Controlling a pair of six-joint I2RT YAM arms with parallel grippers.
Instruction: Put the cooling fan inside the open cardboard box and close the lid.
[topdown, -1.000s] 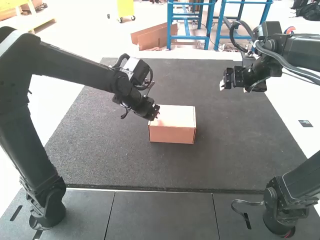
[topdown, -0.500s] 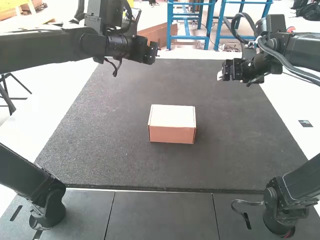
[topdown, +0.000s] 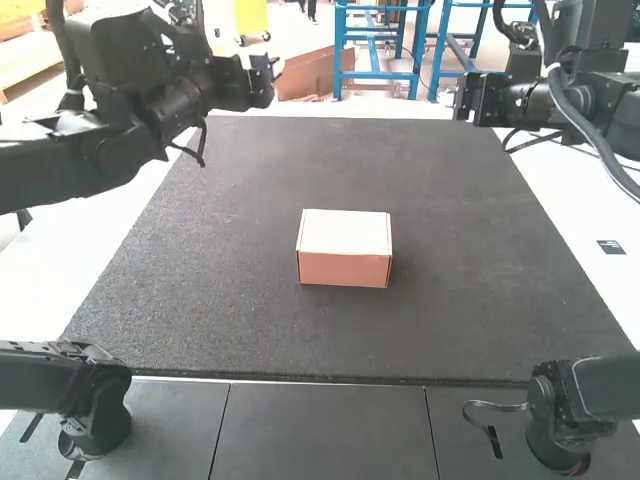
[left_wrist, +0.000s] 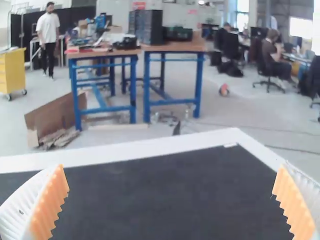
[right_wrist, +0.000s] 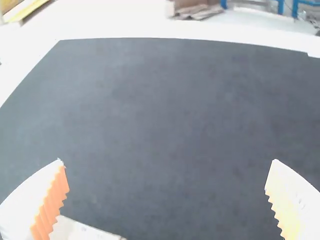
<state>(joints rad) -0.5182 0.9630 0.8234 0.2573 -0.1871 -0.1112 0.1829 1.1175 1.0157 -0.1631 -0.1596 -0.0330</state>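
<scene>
A small cardboard box (topdown: 344, 248) stands in the middle of the black mat (topdown: 200, 260) with its lid lying flat and shut. My left gripper (topdown: 268, 78) hangs high over the mat's far left corner, well away from the box. In the left wrist view it (left_wrist: 170, 172) is open, with orange pads (left_wrist: 50, 205) wide apart and nothing between them. My right gripper (topdown: 466, 98) is raised over the far right corner. In its own view it (right_wrist: 166, 165) is open above bare mat (right_wrist: 165, 110).
The mat covers most of the white table (topdown: 50, 270). A small black tag (topdown: 611, 246) lies on the table to the mat's right. The arm bases (topdown: 90, 420) stand at the near corners.
The left gripper left the box's top left edge and rose to the far left. The right gripper lifted almost straight up. The box stayed put.
</scene>
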